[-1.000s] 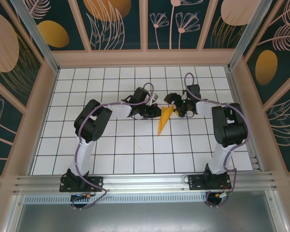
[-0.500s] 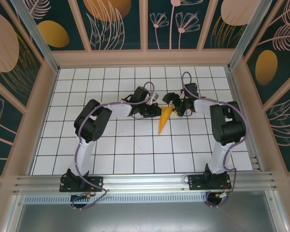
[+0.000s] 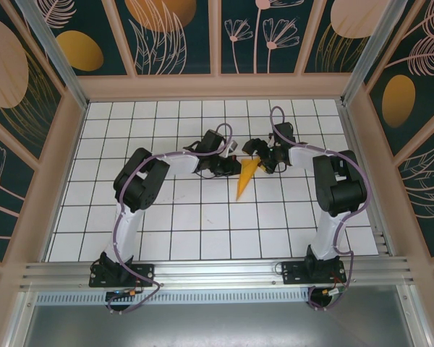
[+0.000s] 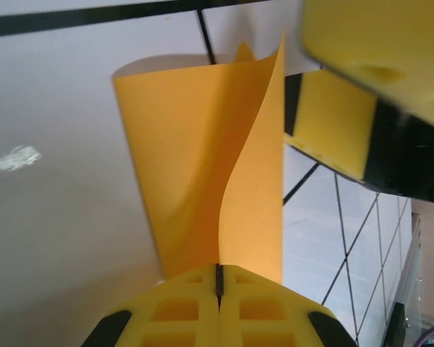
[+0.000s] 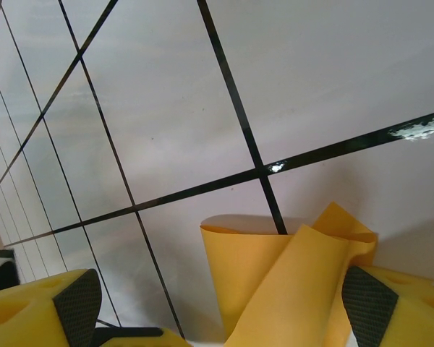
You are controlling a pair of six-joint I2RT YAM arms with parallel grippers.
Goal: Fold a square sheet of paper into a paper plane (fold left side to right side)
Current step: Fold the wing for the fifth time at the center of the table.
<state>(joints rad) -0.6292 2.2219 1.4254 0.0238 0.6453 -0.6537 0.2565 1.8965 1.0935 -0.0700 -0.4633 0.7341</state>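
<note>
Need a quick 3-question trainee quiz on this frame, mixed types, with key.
1. True or false: the left gripper is shut on the paper plane.
2. The right gripper jaws are: A) open, either side of the paper; B) shut on it; C) shut on nothing.
3. Fill in: the plane's narrow tip points toward the ___ edge of the table.
Key: 1 true; 2 A; 3 near.

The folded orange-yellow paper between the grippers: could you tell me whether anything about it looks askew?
Yes: the narrow orange-yellow paper dart is not flat. Beyond the shut left gripper pinching it, its layers splay and one flap curls away. No tear shows.
</note>
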